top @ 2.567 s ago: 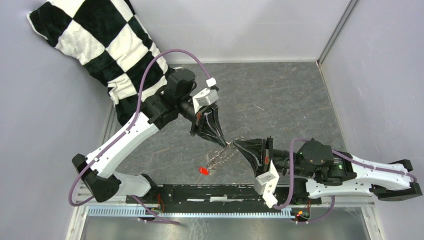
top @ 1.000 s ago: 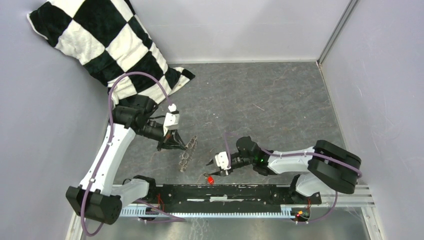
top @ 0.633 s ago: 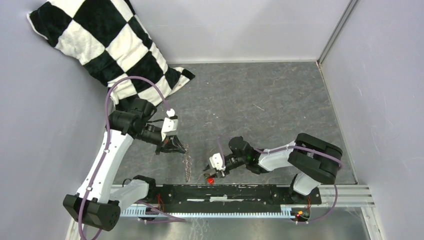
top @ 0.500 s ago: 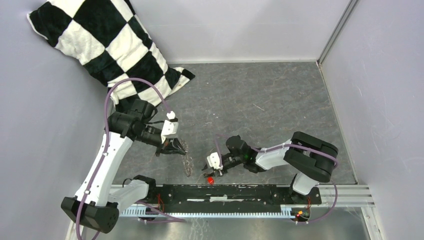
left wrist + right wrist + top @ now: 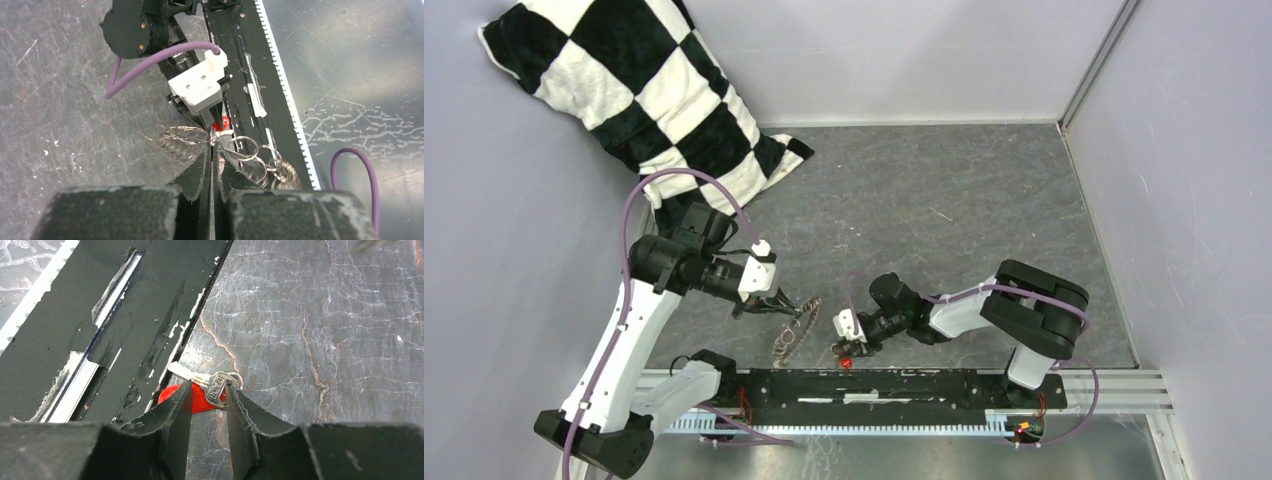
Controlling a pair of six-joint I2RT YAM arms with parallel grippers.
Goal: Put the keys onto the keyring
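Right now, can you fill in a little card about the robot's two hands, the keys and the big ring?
left gripper: shut on the keyring
right gripper: open, one finger on each side of the keys
keys: lying flat on the table beside the black rail, red tag showing
keyring: apart from the keys, not joined yet
far left corner: checkered pillow

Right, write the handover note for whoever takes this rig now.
Left gripper: shut on the keyring, pinching its wire at the fingertips.
Right gripper: open, one finger on each side of the keys.
The keys lie flat on the table beside the black rail, not yet lifted.
Done: keyring is in hand.
Left to do: close on the keys, lift them, thread them onto the keyring.
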